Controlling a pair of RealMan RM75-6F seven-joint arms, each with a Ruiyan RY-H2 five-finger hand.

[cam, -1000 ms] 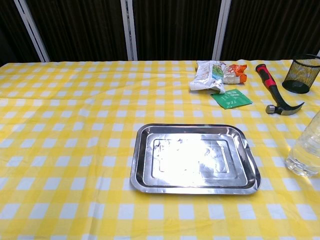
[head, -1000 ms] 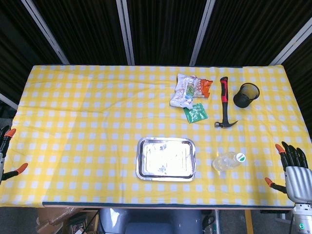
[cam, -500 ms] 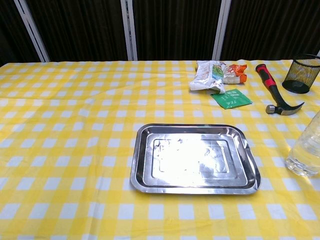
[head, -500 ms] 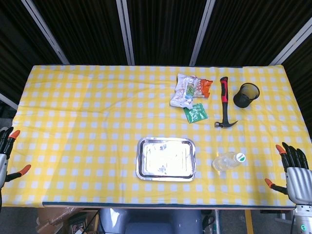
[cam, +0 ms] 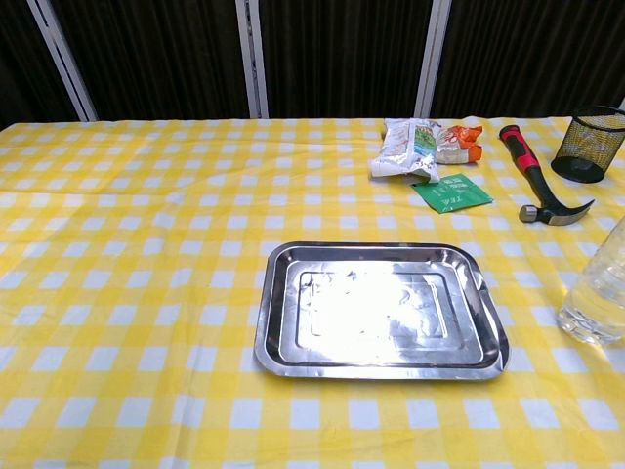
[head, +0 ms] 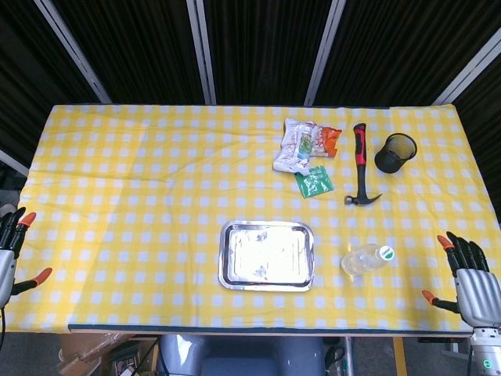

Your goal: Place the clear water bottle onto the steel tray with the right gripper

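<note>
The task is at its very start: nothing has been grasped yet. The water bottle (head: 365,259) stands upright on the surface (head: 141,196) near the front edge, just to the right of the steel tray (head: 267,254) and apart from it, its white and green cap on. In the chest view only part of its clear body shows at the right border. The tray lies flat and empty near the middle of the front edge.

The right hand (head: 472,282) sits off the front right corner of the surface, well apart from the bottle, with its fingers (head: 463,249) spread and holding nothing. The left hand (head: 8,254) is just off the front left corner, fingers also apart and empty.

Judging from this, the step in hand is the approach. The next move calls for bringing the right hand in over the front right corner toward the bottle, fingers kept wide enough to close around its body, then gripping it firmly enough that the smooth plastic does not slip, but without knocking it over. The hammer (head: 360,174), mesh cup (head: 395,153) and snack packets (head: 301,146) lie farther back, clear of that path.
</note>
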